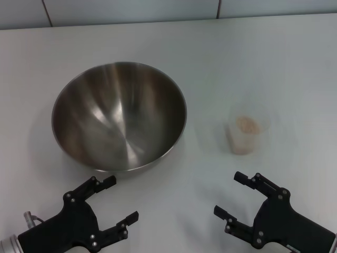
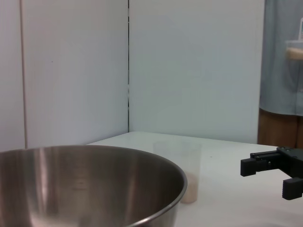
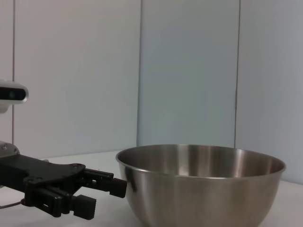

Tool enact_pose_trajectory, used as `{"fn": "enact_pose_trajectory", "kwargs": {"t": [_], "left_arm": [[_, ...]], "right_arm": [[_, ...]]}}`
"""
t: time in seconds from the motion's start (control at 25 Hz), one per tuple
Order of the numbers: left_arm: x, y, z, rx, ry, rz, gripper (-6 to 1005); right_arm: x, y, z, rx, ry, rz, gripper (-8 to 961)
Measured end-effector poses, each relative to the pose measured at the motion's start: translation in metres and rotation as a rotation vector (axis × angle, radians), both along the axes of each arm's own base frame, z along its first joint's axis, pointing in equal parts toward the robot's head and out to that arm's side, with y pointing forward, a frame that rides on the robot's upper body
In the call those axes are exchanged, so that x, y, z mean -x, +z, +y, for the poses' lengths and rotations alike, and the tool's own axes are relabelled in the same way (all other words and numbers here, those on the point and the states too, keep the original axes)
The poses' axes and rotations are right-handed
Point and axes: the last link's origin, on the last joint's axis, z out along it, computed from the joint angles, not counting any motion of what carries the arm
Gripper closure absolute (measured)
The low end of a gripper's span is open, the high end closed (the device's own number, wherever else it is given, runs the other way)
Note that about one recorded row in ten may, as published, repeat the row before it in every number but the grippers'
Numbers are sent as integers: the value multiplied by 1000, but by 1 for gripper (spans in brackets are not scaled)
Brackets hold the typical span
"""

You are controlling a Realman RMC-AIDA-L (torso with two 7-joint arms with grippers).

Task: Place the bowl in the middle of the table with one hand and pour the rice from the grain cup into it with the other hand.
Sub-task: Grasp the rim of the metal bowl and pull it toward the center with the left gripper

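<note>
Grippers sit nearest me: my left gripper [image 1: 112, 199] hangs wide open and empty just short of the bowl's near rim, my right gripper [image 1: 236, 195] equally spread and empty, a little short of the grain cup. Beyond them on the table [image 1: 274, 63], the bowl [image 1: 119, 116] stands upright left of centre, the grain cup [image 1: 244, 135] beside it, apart, holding rice [image 1: 247, 125].

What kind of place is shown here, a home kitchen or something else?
Probably a robot test room, not a kitchen: a plain white table against bare pale wall panels, holding only a large steel bowl and a small clear plastic cup of rice, with two black grippers, left and right.
</note>
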Motion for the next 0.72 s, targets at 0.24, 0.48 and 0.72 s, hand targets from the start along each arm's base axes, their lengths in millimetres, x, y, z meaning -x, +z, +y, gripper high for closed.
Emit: {"fn": "enact_pose_trajectory", "kwargs": {"t": [0.24,0.48,0.72], "left_arm": [[0,0,0,1,-1,1,162],[-1,0,1,2,-6,1,169],[-8,10,-8,-12,-77,-56,176]], "right_arm": [[-1,-1,1,1,-8,-7,183],[-2,0,1,-4,-12,-6,183],[-2,0,2,-6,-14,-6,183]]}}
